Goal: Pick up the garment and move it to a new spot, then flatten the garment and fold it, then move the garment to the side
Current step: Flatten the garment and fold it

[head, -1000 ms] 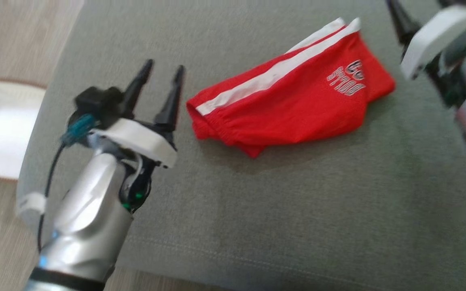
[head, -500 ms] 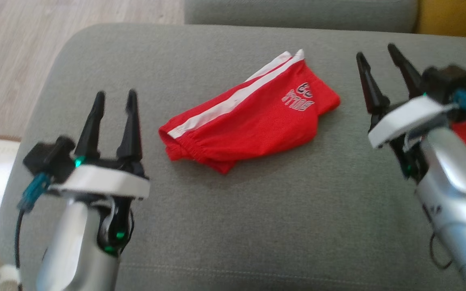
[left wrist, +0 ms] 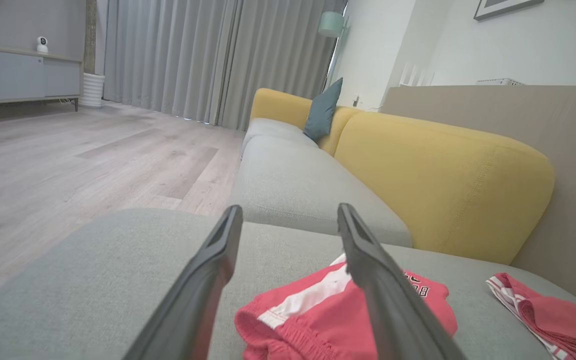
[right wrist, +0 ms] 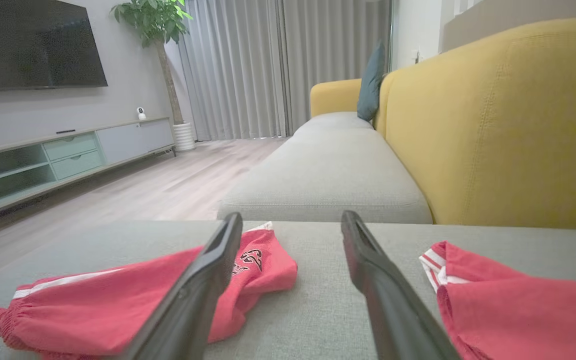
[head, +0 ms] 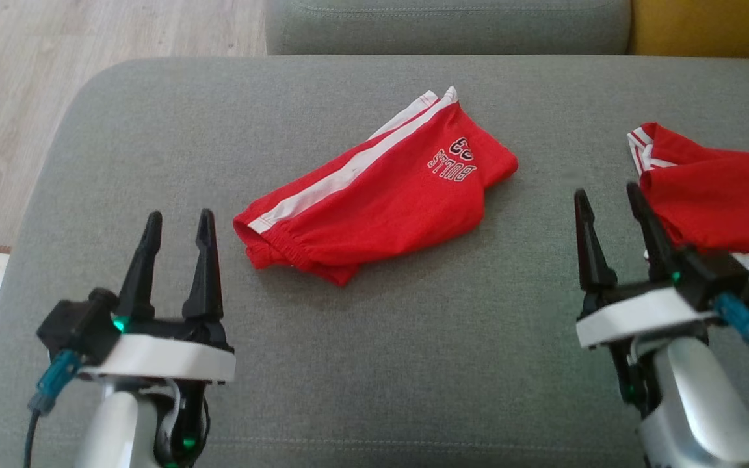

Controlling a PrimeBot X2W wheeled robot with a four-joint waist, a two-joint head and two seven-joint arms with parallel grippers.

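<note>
The garment [head: 381, 192], red shorts with a white side stripe and a printed logo, lies folded in the middle of the grey sofa seat [head: 413, 338]. It also shows low in the left wrist view [left wrist: 318, 310] and at the lower left of the right wrist view [right wrist: 118, 300]. My left gripper [head: 178, 221] hovers open near the seat's front left, a little left of the waistband, holding nothing. Over at the front right, my right gripper [head: 610, 198] is open and empty too, well clear of the shorts.
A second red garment [head: 719, 188] with white trim lies at the seat's right edge, just beyond my right fingers. A yellow backrest [right wrist: 508, 125] runs behind the seat. Another grey cushion [head: 446, 26] adjoins the far side. Wooden floor [head: 17, 97] lies to the left.
The head camera has swung, bringing the seat's far edge and more of the second red garment into view. Both arms have drawn back to the near side, fingers pointing forward. The shorts lie unmoved.
</note>
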